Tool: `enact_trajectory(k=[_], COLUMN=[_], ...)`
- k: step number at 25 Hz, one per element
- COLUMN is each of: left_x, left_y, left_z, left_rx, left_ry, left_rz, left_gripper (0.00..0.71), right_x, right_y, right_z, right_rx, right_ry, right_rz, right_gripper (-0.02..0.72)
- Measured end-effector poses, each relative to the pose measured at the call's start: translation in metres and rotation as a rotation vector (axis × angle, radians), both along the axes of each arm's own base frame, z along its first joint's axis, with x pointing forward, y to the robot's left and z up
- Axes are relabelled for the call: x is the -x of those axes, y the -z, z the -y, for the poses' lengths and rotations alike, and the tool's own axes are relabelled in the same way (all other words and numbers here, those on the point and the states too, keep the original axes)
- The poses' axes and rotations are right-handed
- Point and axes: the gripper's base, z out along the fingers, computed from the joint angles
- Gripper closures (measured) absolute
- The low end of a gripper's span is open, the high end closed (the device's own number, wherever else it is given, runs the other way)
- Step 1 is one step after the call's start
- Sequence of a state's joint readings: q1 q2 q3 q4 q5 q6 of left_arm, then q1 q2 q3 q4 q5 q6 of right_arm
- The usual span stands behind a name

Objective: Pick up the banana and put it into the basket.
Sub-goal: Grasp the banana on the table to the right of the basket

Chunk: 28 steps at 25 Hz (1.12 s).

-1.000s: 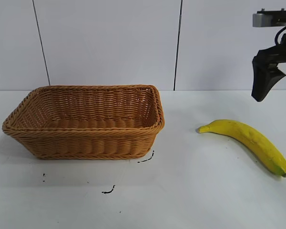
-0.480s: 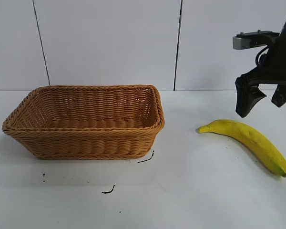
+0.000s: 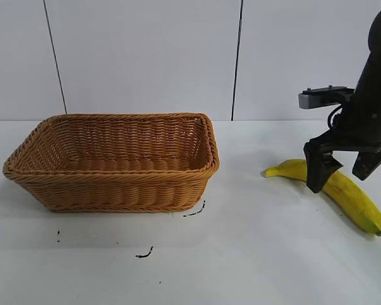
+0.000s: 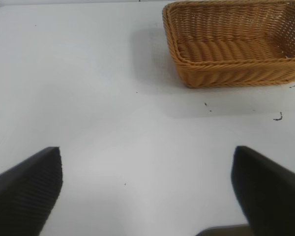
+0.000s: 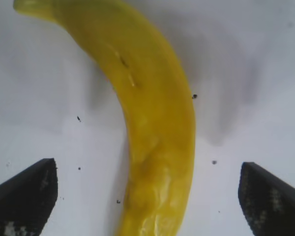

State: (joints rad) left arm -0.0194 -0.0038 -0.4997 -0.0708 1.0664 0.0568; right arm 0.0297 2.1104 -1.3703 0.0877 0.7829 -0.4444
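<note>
The yellow banana lies on the white table at the right, its stem end pointing toward the basket. The basket is tan woven wicker and stands at the left with nothing showing inside. My right gripper is low over the banana's middle, open wide, with one finger on each side of it. In the right wrist view the banana runs between the two fingers of the right gripper without touching either. My left gripper is open over bare table, well away from the basket.
Small black marks dot the table in front of the basket. A white panelled wall closes off the back. Bare table lies between the basket and the banana.
My right gripper has come down and moved left from the upper right corner until its open fingers straddle the banana. Banana and basket have not moved.
</note>
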Motion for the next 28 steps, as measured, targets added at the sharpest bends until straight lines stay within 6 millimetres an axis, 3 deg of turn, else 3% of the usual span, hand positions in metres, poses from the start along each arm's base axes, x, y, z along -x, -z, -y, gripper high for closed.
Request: enact_trajectory(k=[10,18,21,28], left_x=[0.0,0.0,0.0,0.0], left_y=[0.0,0.0,0.0,0.0], left_z=[0.0,0.0,0.0,0.0], left_rx=[0.0,0.0,0.0,0.0], left_ry=[0.0,0.0,0.0,0.0], left_rz=[0.0,0.0,0.0,0.0], left_gripper=[0.017,0.017,0.017,0.017], right_x=[-0.0017,-0.0013,-0.0007,0.0012], right_y=[0.0073,0.0075,0.0076,0.0063], right_z=[0.0,0.0031,0.004,0.0057], right_rx=[-0.001,0.03,0.04,0.061], right_ry=[0.011,0.034,0.031,0.013], right_rz=[0.001,-0.004,-0.011,-0.028], right_gripper=[0.013,0.232,0.422,0.41])
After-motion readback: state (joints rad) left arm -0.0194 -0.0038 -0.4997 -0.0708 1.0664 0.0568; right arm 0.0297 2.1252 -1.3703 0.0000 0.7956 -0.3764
